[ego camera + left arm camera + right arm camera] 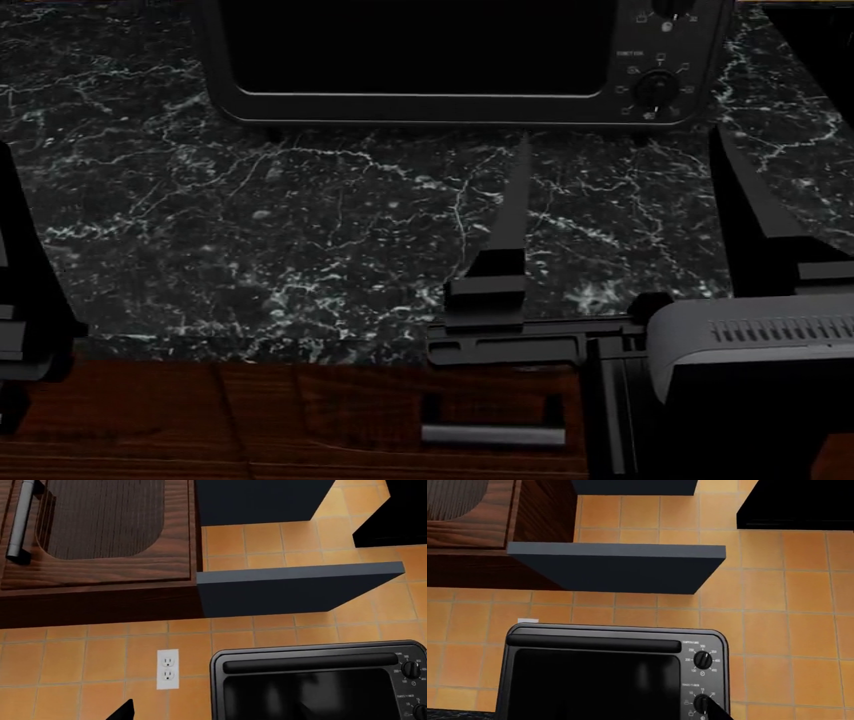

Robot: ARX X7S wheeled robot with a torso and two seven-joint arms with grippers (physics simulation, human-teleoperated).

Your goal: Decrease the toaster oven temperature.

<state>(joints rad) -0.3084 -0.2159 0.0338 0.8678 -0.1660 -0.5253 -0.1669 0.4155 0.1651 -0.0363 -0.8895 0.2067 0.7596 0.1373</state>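
Note:
The black toaster oven (414,50) stands at the back of the marble counter, glass door facing me. Its knob panel is on its right side. The right wrist view shows the oven (600,675) with the temperature knob (702,659) on top and the timer knob (702,702) below it. My right gripper (618,145) is open and empty, its two long fingers pointing at the oven's right part, a short way in front of it. One right fingertip (718,713) shows beside the timer knob. My left gripper is at the far left; one finger (20,280) shows, and one fingertip (123,711) in its wrist view. The oven also shows there (313,685).
Behind the oven is an orange tiled wall with a white outlet (167,668). Above hang a wood cabinet (100,530) and dark blue shelves (620,565). The black marble counter (267,220) runs across the front, with a wood drawer front and bar handle (494,433) below its edge.

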